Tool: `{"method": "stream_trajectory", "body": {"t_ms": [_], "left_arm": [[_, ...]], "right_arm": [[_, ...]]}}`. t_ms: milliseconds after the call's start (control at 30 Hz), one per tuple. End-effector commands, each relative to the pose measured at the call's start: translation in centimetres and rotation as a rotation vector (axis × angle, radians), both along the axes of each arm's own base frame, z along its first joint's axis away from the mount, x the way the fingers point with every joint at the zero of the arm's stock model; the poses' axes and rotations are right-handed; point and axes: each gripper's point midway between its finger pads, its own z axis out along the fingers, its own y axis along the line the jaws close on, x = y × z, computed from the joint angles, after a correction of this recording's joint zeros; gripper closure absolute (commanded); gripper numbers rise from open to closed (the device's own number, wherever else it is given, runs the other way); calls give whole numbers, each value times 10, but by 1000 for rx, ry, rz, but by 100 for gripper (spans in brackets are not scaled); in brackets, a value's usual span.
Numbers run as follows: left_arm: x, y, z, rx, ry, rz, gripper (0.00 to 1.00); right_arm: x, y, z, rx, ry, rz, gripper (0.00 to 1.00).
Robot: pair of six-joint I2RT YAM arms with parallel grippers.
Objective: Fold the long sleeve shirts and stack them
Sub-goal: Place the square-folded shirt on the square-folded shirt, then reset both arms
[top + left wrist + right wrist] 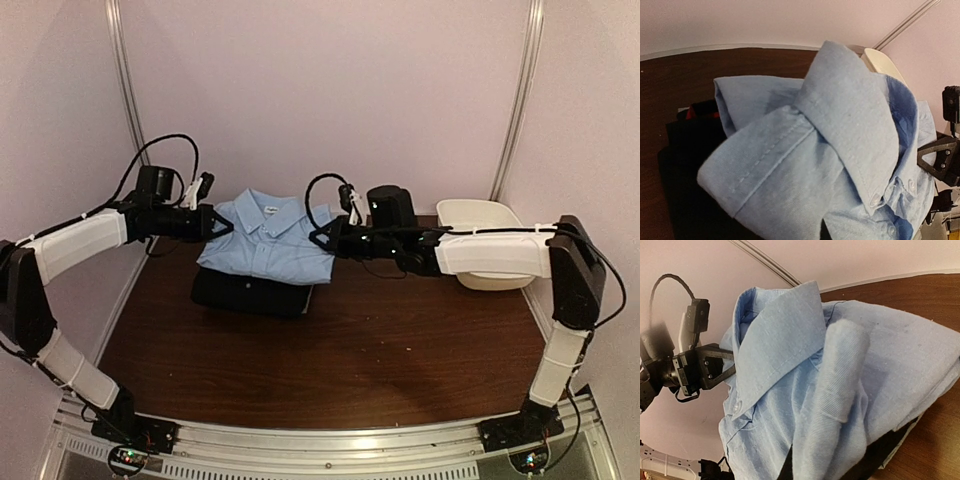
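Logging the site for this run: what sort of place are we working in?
Likely a lab test booth, not a home: bare pale walls with metal posts, a dark table fronted by an aluminium mounting rail, holding the blue shirt, a black shirt and a tub.

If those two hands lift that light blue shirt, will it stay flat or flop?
Probably floppy: the light blue shirt bunches into soft folds where the left hand and right hand pinch its sides. Likely light too, being thin cloth. Its stiffer collar should hold shape better.
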Motion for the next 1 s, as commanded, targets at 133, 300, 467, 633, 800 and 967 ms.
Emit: {"method": "stream_trajectory", "body": {"t_ms": [133, 300, 467, 633, 800, 967], "left_arm": [[54, 110, -53, 188, 59, 292, 100], [67, 119, -98, 233, 145, 318, 100], [75, 121, -134, 237, 222, 338, 95], [73, 126, -130, 249, 213, 364, 76], [74, 124, -105, 220, 160, 373, 61], [73, 127, -83, 211, 108, 401, 51]], "right_arm": [[37, 59, -57, 34, 48, 47, 100], [45, 72, -102, 47, 99, 60, 100], [46, 71, -135, 35, 141, 64, 96], [48, 57, -131, 49, 140, 49, 78], [55, 33, -112, 43, 113, 15, 62], [63, 11, -91, 20, 81, -12, 52]]}}
